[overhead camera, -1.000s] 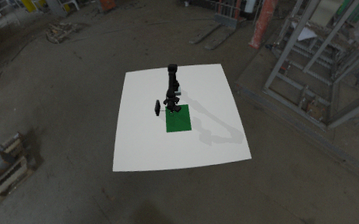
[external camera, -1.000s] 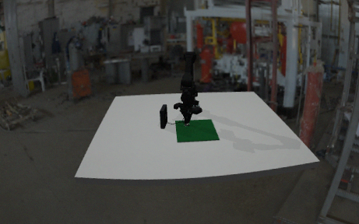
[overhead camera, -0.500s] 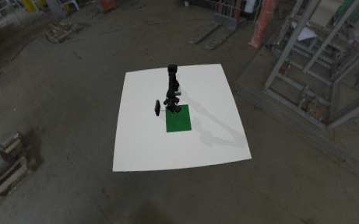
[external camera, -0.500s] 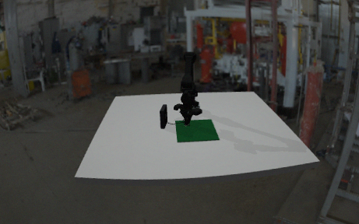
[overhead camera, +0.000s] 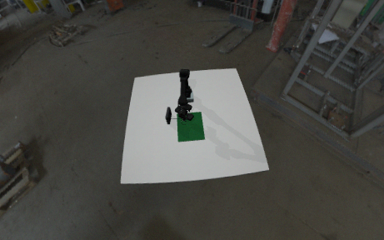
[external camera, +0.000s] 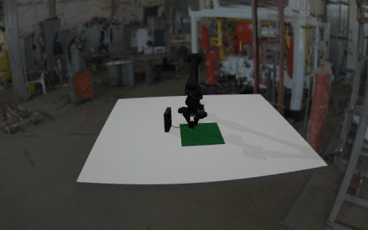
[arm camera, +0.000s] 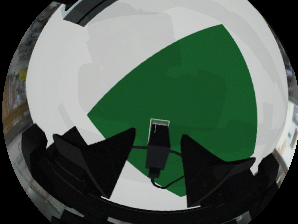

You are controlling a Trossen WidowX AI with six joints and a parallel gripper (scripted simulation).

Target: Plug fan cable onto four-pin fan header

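Observation:
The green board [overhead camera: 192, 132] [external camera: 204, 137] [arm camera: 195, 75] lies flat on the white table. The four-pin header [arm camera: 160, 121] shows as a pale outline near the board's corner. The black plug [arm camera: 158, 152] stands at the header, its front end inside the outline; how deep it sits cannot be told. My gripper [overhead camera: 184, 118] [external camera: 192, 126] [arm camera: 158, 135] is open, low over the board, one finger on each side of the plug with a gap on both sides. The thin cable [arm camera: 162, 187] loops from the plug's rear end. The black fan [overhead camera: 168, 115] [external camera: 168, 120] stands upright left of the board.
The white table [overhead camera: 153, 162] [external camera: 139, 168] carries the arm, whose base is at the back. A pale grey block [overhead camera: 191, 98] lies beside the arm, behind the board. The cable runs low between fan and board, passing behind the fingers.

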